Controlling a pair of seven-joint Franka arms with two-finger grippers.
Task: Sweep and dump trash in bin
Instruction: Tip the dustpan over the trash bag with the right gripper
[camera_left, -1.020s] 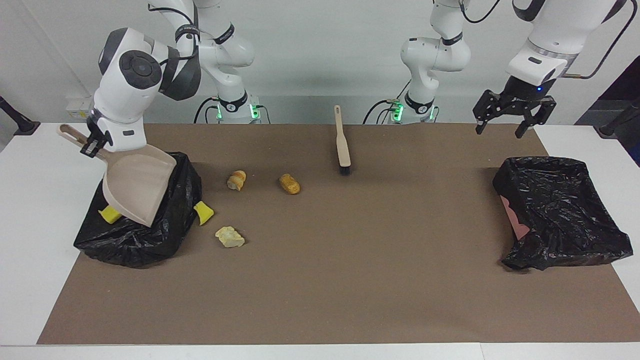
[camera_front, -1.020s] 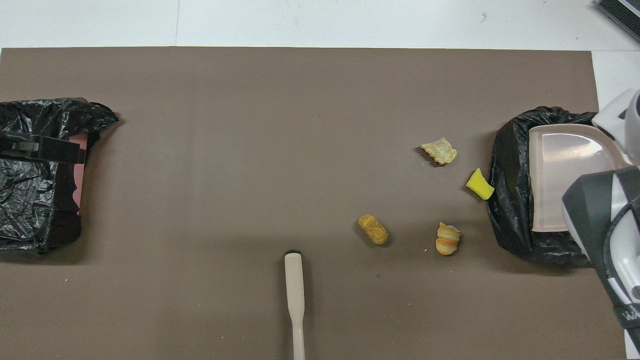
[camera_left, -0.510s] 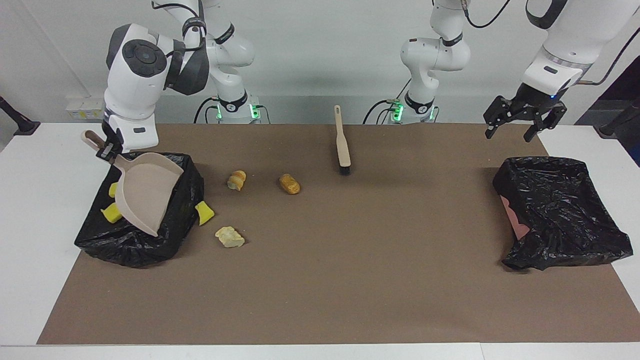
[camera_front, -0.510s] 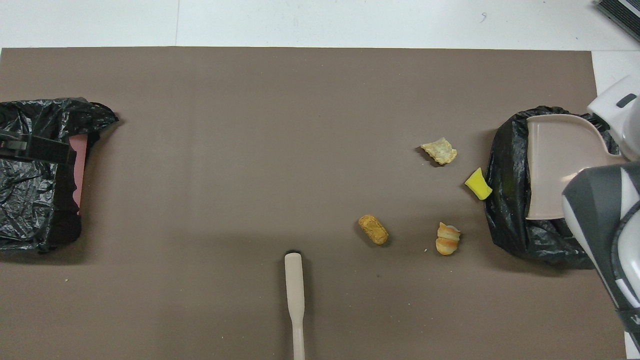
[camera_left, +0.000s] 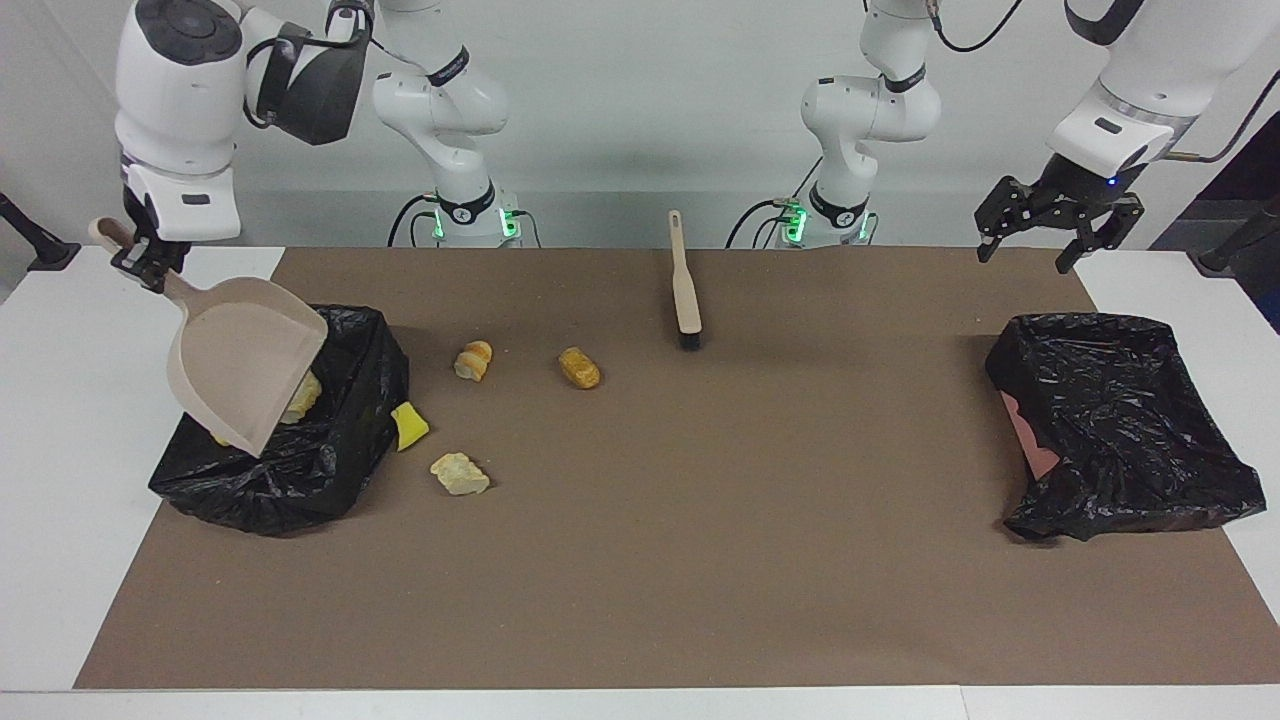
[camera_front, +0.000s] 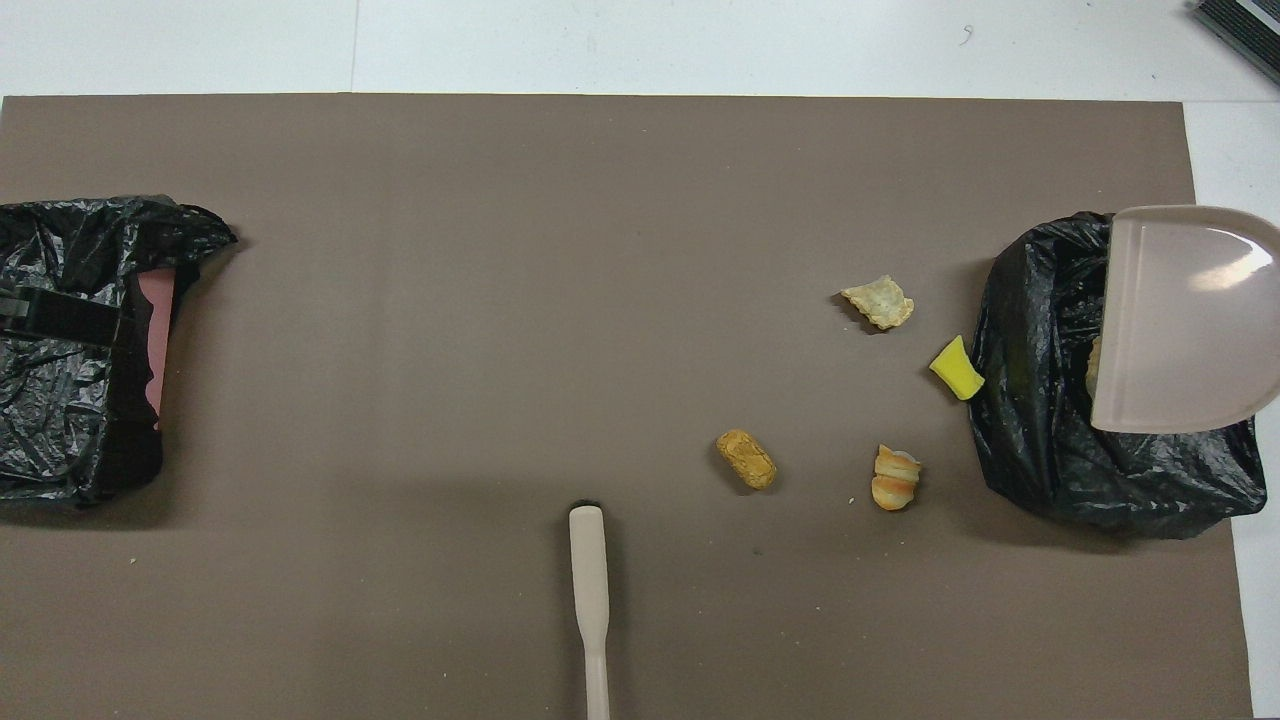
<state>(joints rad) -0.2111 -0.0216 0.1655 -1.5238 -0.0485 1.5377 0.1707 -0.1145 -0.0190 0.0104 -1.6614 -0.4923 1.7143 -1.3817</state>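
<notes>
I am tipping the dustpan (camera_left: 245, 375), my right gripper (camera_left: 140, 262) pinching its handle, over the bin (camera_left: 330, 470) at the table's right-arm end. Four trash pieces (camera_left: 460, 474) are lying beside it. My left gripper (camera_left: 1047, 232) is waiting, fingers spread.

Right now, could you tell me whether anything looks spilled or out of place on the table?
Yes. Four trash pieces lie on the mat outside the bin: a yellow sponge chunk touching its bag, a pale crumpled piece, a croissant-like piece and an orange-brown piece.
</notes>
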